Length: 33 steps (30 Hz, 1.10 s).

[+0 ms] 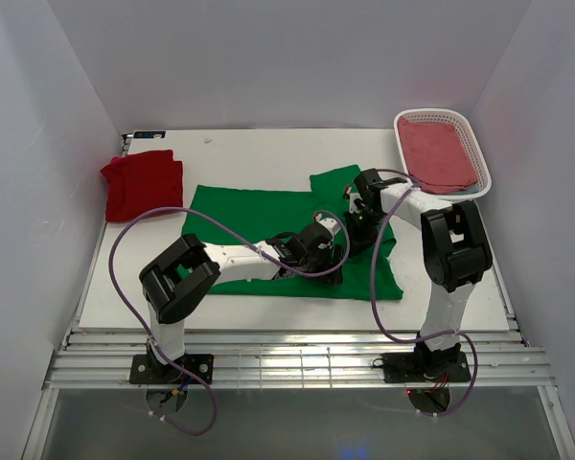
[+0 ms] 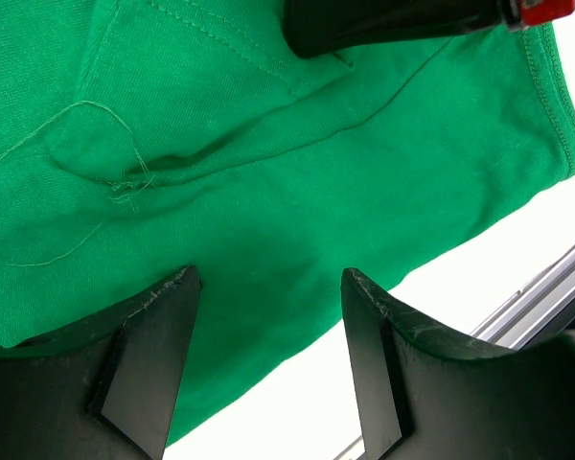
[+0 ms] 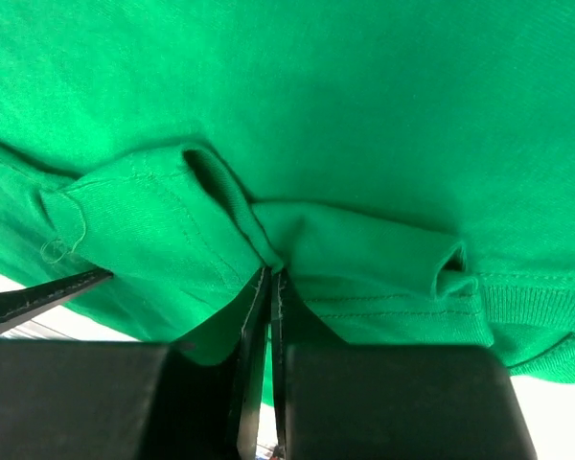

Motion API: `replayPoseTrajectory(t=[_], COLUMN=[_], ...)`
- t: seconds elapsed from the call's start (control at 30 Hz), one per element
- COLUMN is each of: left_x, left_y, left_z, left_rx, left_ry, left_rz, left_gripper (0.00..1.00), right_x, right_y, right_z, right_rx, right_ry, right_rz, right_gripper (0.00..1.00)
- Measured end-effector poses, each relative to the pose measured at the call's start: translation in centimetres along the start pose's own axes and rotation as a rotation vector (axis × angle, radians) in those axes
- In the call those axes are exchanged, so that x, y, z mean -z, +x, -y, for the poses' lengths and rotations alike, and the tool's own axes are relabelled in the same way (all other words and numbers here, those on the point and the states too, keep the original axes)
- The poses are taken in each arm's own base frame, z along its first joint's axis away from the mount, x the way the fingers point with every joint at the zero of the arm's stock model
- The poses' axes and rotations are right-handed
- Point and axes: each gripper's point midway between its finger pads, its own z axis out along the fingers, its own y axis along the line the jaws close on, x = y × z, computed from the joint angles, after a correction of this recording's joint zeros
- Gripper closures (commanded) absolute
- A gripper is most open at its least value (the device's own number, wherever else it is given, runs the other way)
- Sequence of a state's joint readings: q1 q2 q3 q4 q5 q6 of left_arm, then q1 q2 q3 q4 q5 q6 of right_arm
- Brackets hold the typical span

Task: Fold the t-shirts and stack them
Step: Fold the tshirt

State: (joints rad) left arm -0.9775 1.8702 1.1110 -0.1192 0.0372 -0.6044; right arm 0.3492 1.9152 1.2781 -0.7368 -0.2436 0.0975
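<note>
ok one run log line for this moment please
task: fold and stack | left gripper: open over green t-shirt | right gripper: shut on green t-shirt fold | red t-shirt: folded, far left

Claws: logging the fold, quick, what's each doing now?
Left claw: open, empty, over the green t-shirt.
Right claw: closed, pinching a fold of the green t-shirt.

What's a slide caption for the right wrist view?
Right gripper shut on a bunched fold of the green t-shirt.
</note>
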Motion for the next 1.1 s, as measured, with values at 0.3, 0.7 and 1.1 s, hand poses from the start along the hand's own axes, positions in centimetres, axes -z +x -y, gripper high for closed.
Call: replayPoseTrajectory(t=[0.3, 0.7, 1.1], left_x=[0.0, -0.1, 4.3], left_y=[0.0, -0.1, -1.8], left_z=[-0.1, -0.1, -5.4], left_rx=[0.006, 0.006, 0.052], left_ry=[-0.003, -0.005, -0.288], left_rz=[0.002, 0.007, 0.134], left_gripper=[0.28, 0.28, 0.29], right_x=[3.9, 1.3, 1.2], right_y=[-5.1, -9.7, -9.9], right_z=[-2.0, -3.3, -2.3], right_rx=[0.044, 0.084, 0.103], right_ry=[-0.014, -0.106, -0.053], right_rz=[0.131, 0.130, 0.190], right_gripper=[0.92, 0.92, 0.68])
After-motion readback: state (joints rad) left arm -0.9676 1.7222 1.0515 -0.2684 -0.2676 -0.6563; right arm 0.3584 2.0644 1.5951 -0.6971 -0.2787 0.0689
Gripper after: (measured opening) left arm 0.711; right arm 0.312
